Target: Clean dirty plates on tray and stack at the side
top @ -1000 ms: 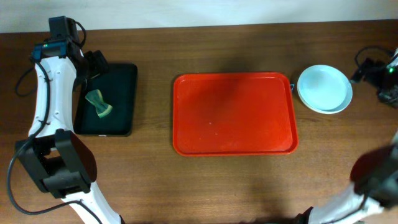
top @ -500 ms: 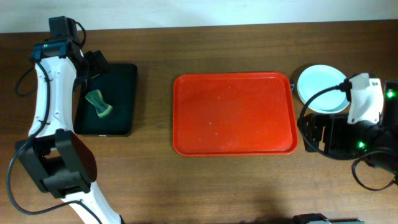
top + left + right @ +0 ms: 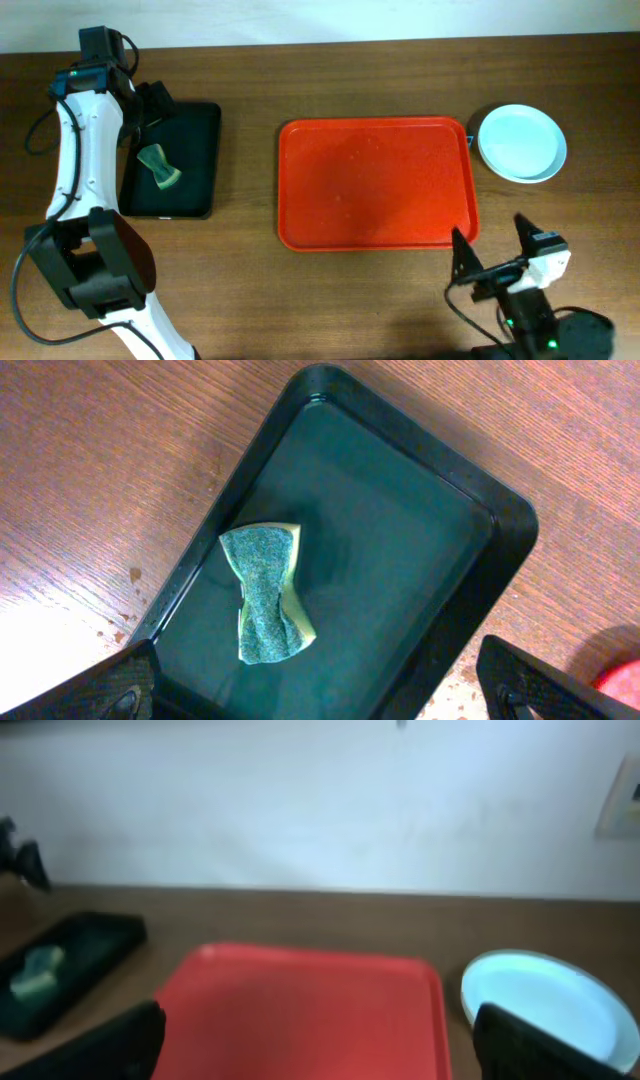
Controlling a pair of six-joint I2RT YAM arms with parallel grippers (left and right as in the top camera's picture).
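Observation:
The red tray (image 3: 378, 182) lies mid-table with nothing on it. It also shows in the right wrist view (image 3: 300, 1010). The pale mint plates (image 3: 521, 143) sit stacked on the table just right of the tray's far right corner, and appear in the right wrist view (image 3: 540, 1003). My right gripper (image 3: 489, 238) is open and empty at the table's front right, facing the tray, its fingers (image 3: 325, 1060) spread wide. My left gripper (image 3: 152, 112) is open and empty above the black tray's far end, its fingers (image 3: 320, 700) spread wide.
A black tray (image 3: 172, 160) at the left holds a green and yellow sponge (image 3: 160, 167). The sponge (image 3: 268, 593) lies crumpled on the black tray (image 3: 430, 560) in the left wrist view. A white wall stands behind the table.
My right arm has swung from the far right by the plates to the table's front right, below the red tray. The left arm, sponge, tray and plates have not moved.

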